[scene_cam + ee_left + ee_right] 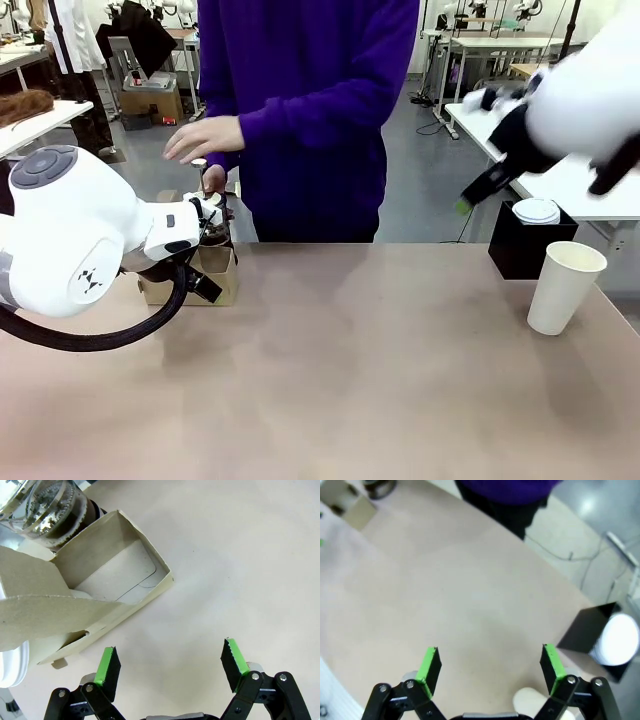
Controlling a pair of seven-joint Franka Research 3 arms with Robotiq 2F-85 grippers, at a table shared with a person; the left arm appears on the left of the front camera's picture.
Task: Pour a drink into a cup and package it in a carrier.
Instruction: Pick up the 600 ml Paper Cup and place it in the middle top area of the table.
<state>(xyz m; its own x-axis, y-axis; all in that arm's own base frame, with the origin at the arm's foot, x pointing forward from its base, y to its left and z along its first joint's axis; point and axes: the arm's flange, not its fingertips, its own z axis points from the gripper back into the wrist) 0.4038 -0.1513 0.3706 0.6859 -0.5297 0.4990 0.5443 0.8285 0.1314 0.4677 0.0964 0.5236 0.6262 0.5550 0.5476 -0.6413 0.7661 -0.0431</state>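
Left wrist view: matte beige table point(240, 555); boxy kraft cardboard carrier point(107, 577) just ahead-left of left gripper point(170, 651), open top up, long axis diagonal. Tapered white paper cup point(565, 287) upright, mouth up, below right gripper point(488, 652). Glass pitcher point(50, 500) of dark drink point(76, 519) beyond carrier. Both grippers spread, empty.

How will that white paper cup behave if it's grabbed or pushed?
The cup stands open, no lid, so its paper wall probably dents under a firm squeeze. Tall with a narrower base, it likely tips if pushed high.
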